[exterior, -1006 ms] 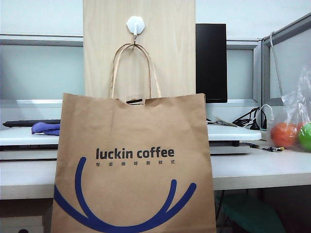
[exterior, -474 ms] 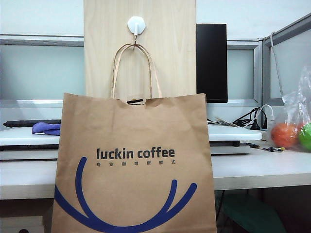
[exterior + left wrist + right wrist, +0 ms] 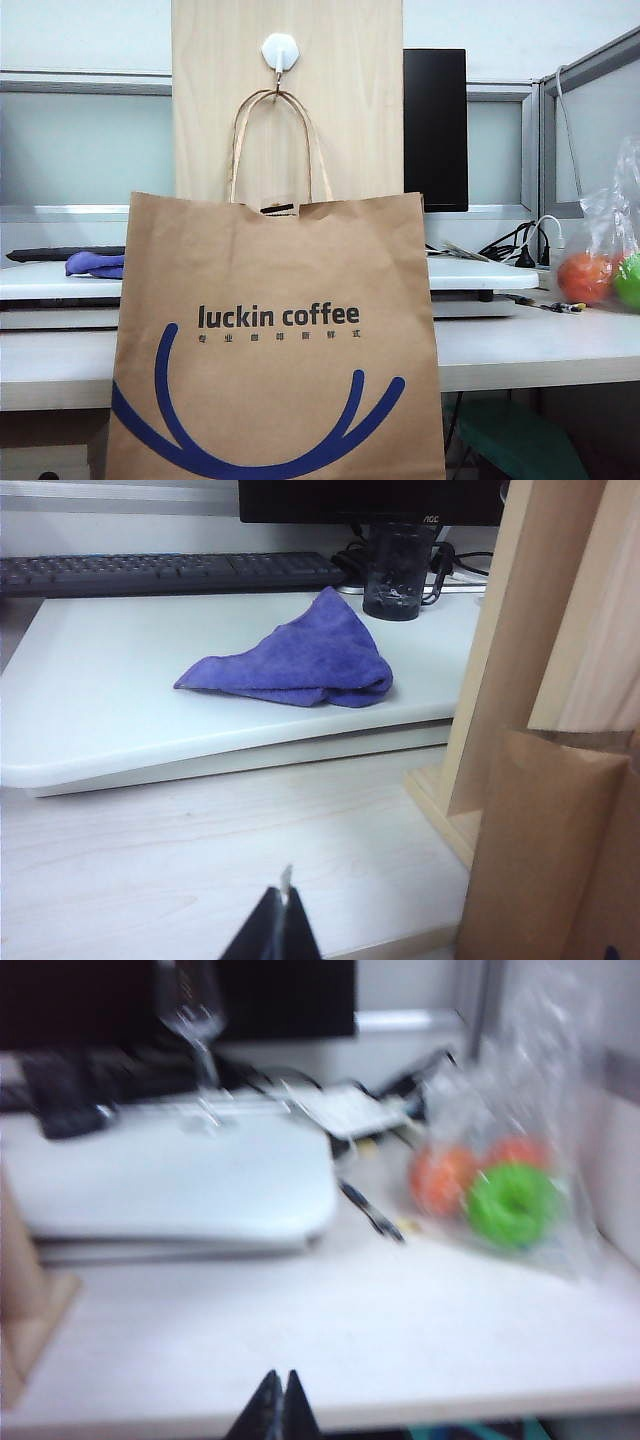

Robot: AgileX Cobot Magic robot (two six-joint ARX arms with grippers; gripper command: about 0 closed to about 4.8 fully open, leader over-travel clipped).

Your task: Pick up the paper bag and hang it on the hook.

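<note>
1. Left end effector [image 3: 283, 925]: fingers pressed together, empty, low over the pale counter [image 3: 200, 840], near the board's foot.
2. Right end effector [image 3: 277, 1405]: fingers pressed together, empty, over the counter's front edge; this view is blurred.
3. Bag [image 3: 275, 340]: hangs by its cord handles from the hook [image 3: 279, 55] on the upright wooden board [image 3: 350, 100], body flat against the board, reaching below the counter edge.
4. Purple cloth [image 3: 295, 660]: crumpled on the white raised tray [image 3: 90, 690], left of the board.
5. Clear bag of fruit [image 3: 505, 1190]: on the counter at far right, well apart from the board.
</note>
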